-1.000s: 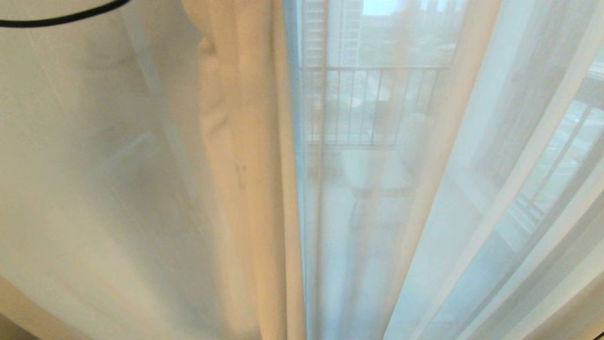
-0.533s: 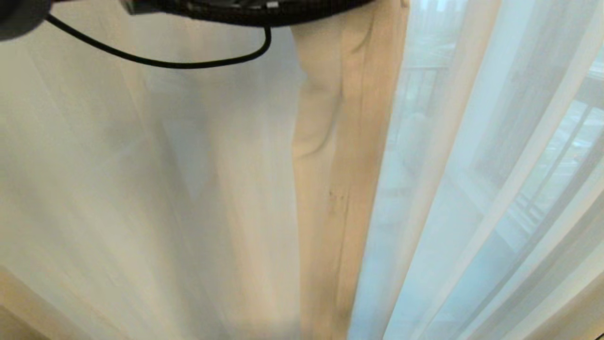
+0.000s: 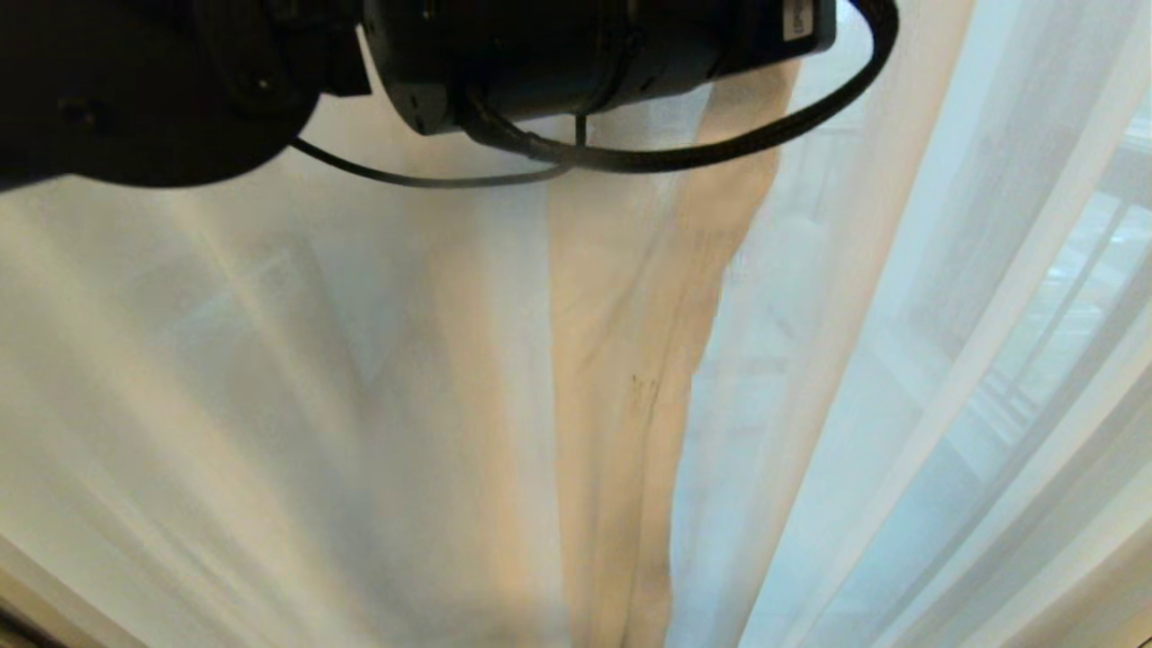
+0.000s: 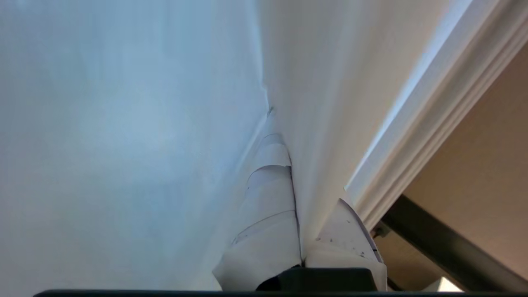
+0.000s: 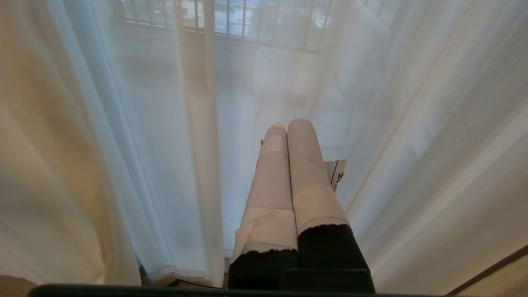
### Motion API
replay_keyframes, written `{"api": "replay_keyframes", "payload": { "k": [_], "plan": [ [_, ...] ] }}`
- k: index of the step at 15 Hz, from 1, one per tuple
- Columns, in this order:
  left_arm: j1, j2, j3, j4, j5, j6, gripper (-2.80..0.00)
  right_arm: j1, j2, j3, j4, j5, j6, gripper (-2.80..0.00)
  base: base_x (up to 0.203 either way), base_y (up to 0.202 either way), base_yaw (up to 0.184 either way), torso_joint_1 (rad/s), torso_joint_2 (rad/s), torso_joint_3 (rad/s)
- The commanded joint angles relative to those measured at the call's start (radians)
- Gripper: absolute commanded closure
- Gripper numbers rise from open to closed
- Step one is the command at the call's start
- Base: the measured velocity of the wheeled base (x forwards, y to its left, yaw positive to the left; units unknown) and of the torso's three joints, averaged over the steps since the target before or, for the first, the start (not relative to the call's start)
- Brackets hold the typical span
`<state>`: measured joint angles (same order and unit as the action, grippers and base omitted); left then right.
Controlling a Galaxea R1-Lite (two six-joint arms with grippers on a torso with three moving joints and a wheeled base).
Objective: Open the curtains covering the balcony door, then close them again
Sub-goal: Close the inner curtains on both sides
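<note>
We see only part of the left arm [image 3: 405, 63], cut off by the head view's top edge, its gripper out of that view. The balcony railing [image 5: 231, 20] shows only dimly through the sheer curtain [image 3: 900, 360]. In the left wrist view one finger [image 4: 268, 198] lies partly buried in curtain folds.

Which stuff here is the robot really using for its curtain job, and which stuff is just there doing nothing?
For the job:
- cream curtain, pinched in the shut left gripper
- sheer curtain
- balcony door, hidden behind the fabric

Just there:
- right gripper, shut, holding nothing
- balcony railing outside
- black cable hanging from the left arm
</note>
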<state>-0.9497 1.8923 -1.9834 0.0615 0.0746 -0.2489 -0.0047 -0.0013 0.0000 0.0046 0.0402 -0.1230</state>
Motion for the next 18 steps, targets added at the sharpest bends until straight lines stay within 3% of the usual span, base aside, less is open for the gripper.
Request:
{"api": "replay_keyframes", "payload": {
  "k": [1, 4, 9, 14, 18],
  "plan": [
    [-0.001, 0.031, 0.002, 0.008, 0.004, -0.007, 0.00, 0.000, 0.001, 0.000, 0.000, 0.001, -0.001, 0.00, 0.000, 0.000, 0.000, 0.000, 0.00, 0.000],
    [0.029, 0.034, 0.003, 0.008, 0.043, -0.007, 0.00, 0.000, 0.001, 0.000, 0.000, 0.000, -0.001, 0.00, 0.000, 0.000, 0.000, 0.000, 0.00, 0.000],
    [0.121, 0.024, 0.004, 0.012, 0.184, -0.005, 0.00, 0.000, 0.001, 0.000, 0.000, 0.000, -0.001, 0.00, 0.000, 0.000, 0.000, 0.000, 0.00, 0.000],
    [0.245, -0.010, 0.029, 0.045, 0.302, 0.062, 0.00, 0.000, 0.001, 0.000, 0.000, 0.001, -0.001, 0.00, 0.000, 0.000, 0.000, 0.000, 0.00, 0.000],
    [0.355, -0.019, 0.029, 0.089, 0.327, 0.076, 0.00, 0.000, 0.001, 0.000, 0.000, 0.001, -0.001, 0.00, 0.000, 0.000, 0.000, 0.000, 0.00, 0.000]
  ]
}}
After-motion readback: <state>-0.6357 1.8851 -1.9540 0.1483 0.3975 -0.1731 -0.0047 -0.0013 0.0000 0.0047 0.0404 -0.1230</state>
